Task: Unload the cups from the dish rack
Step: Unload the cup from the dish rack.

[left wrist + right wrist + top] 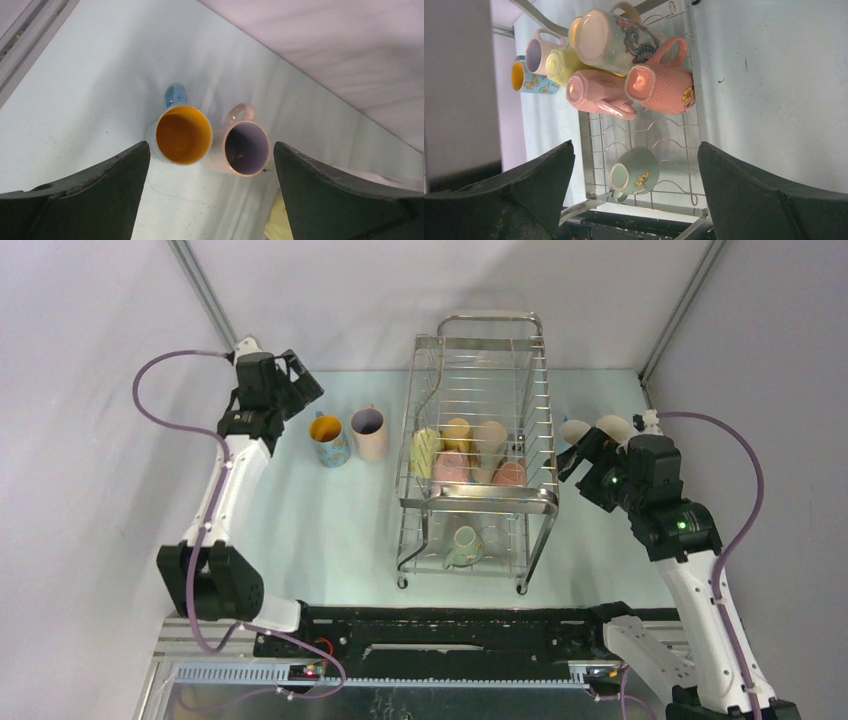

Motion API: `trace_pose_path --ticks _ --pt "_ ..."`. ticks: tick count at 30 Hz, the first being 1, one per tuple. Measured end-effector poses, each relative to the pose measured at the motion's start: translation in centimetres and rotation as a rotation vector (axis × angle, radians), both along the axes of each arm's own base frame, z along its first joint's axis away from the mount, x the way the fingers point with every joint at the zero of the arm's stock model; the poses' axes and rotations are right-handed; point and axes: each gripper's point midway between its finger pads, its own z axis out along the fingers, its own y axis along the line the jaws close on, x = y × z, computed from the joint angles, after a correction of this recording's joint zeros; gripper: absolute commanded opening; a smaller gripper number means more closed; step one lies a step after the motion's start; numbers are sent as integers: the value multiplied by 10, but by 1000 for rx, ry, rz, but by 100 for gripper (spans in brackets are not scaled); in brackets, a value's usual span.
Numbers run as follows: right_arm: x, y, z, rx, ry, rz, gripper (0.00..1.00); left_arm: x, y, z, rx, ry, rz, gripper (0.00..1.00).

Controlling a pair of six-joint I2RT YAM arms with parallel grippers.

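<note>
Six cups [452, 468] sit in the dish rack [480, 502] — five on the upper tier, one below. Right gripper [578, 458] stands nearer, just beside the rack, cups to its left; left gripper [305, 380] well apart. Both jaws wide open, holding nothing

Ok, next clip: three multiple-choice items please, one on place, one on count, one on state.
1. On the dish rack, where is the pale green cup? A) upper tier B) lower tier C) hanging on the end handle
2. How many cups stand on the table left of the rack? A) none B) four C) two
3. How is the left pincer? A) open, empty B) shut on a cup C) shut on a wire
Key: 1 B, it sits beneath the upper tier; 2 C, a blue cup and a pink cup stand together; 3 A, its jaws stand wide, gripping nothing.
</note>
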Motion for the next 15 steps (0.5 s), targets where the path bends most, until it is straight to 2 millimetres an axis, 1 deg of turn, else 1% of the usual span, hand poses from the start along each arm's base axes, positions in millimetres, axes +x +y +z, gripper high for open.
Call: trace_pose_path --ticks 4,8,11,15 --pt "10 1 -13 6 30 1 98 -21 -9 21 -22 -62 -45 100" --pt "15 6 -32 35 79 30 95 -44 -26 29 -40 -93 -107 100" --pt "21 6 -41 47 100 37 92 -60 -45 25 -57 -95 -175 100" --pt "33 11 -52 54 123 64 88 -79 -77 9 -77 -69 -279 100"
